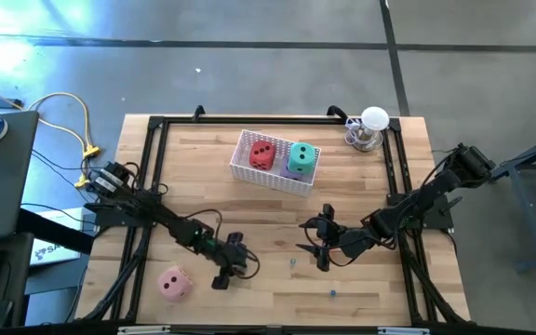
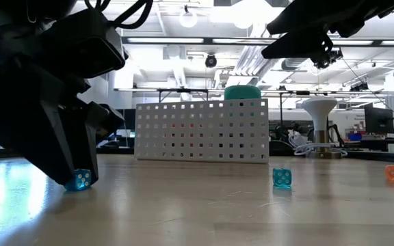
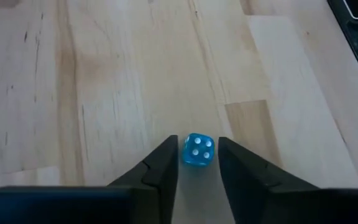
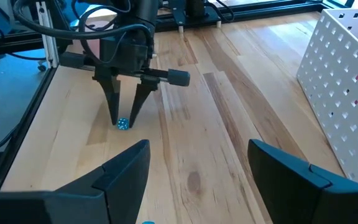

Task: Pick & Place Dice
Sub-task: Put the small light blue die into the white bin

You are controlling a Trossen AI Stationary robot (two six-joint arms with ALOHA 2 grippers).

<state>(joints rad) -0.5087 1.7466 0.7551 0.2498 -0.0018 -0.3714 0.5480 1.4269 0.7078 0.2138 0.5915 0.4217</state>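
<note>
While the left hand (image 3: 197, 163) stands on the table (image 3: 104, 93) with its fingers slightly apart around a small blue die (image 3: 198, 150), it should close squarely on opposite faces. Right hand (image 4: 197, 168) waits apart, empty, near the basket (image 1: 273, 172).

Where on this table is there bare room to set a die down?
Bare wood between the basket and the two grippers, and along the far left edge. Crowded: around the left gripper straddling a small blue die, beside the pink die, and near the right gripper.
</note>
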